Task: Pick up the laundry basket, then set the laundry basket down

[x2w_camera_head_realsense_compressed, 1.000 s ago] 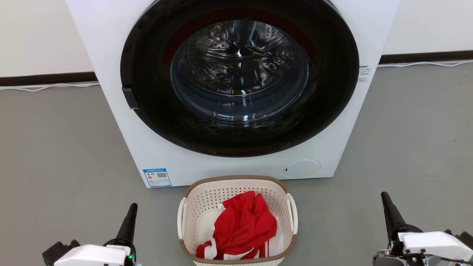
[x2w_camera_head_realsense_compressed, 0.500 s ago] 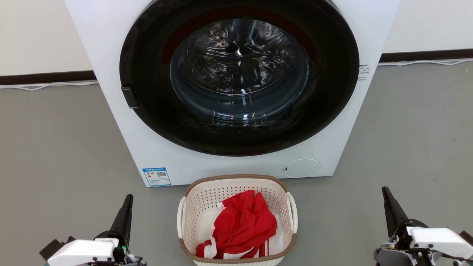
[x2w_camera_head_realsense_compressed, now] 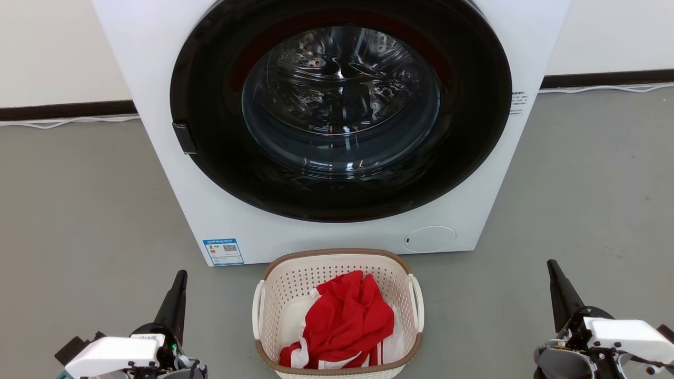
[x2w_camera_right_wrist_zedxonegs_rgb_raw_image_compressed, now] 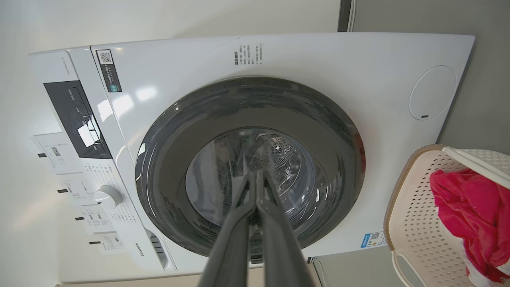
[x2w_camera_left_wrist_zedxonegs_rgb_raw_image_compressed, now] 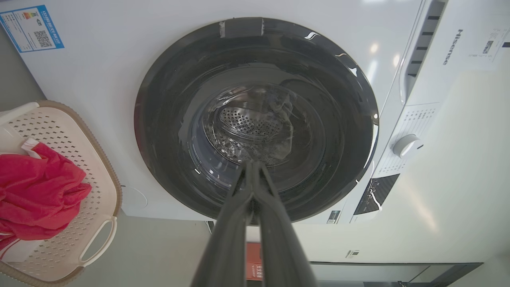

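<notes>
Head view: laundry basket (x2w_camera_head_realsense_compressed: 295, 281) on floor between left gripper (x2w_camera_head_realsense_compressed: 181, 275) and right gripper (x2w_camera_head_realsense_compressed: 551, 264); both pinched closed, empty

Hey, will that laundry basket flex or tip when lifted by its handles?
Probably stiff: the laundry basket looks like perforated moulded plastic. Likely light, holding a red-and-white garment. Lifting one handle alone would probably tilt it.

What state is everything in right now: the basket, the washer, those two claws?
laundry basket: upright on the floor before the washing machine, not gripped.
red and white garment: crumpled inside the basket.
washing machine door: shut; no laundry seen through its glass.
left gripper: shut, holding nothing, left of the basket, apart from it.
right gripper: shut, holding nothing, right of the basket, apart from it.
</notes>
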Robot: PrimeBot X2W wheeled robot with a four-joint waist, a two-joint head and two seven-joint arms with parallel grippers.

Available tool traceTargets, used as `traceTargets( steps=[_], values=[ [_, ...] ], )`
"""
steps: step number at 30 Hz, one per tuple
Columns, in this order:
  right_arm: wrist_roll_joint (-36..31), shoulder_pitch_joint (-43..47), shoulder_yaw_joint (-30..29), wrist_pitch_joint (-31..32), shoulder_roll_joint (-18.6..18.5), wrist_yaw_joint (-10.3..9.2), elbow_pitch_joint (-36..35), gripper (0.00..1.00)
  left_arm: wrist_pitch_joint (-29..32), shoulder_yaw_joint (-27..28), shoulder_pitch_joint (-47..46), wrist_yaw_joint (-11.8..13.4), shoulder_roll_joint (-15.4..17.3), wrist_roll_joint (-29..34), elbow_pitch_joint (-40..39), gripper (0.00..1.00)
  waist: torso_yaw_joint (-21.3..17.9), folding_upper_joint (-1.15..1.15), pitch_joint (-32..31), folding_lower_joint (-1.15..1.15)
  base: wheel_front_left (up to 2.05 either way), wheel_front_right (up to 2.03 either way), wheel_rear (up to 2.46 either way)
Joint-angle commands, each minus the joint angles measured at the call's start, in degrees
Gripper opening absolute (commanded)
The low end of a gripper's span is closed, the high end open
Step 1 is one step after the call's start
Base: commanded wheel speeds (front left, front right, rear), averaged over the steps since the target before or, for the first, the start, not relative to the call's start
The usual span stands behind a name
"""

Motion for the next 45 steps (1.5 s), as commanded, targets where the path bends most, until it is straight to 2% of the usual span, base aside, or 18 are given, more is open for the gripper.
traceTargets(
  steps=[1, 45],
  values=[
    [0.4, -2.3, 1.2, 0.6, -0.5, 0.42, -1.5, 0.0, 0.3, 1.9, -3.0, -0.4, 0.5, -0.1, -1.3, 0.0, 0.0, 0.0, 0.0, 0.0, 0.0, 0.0, 0.0],
    [0.1, -2.4, 0.8, 1.0, -0.2, 0.42, -1.4, 0.0, 1.0, 2.8, -3.1, -0.4, -0.1, 0.6, -1.2, 0.0, 0.0, 0.0, 0.0, 0.0, 0.0, 0.0, 0.0]
  ],
)
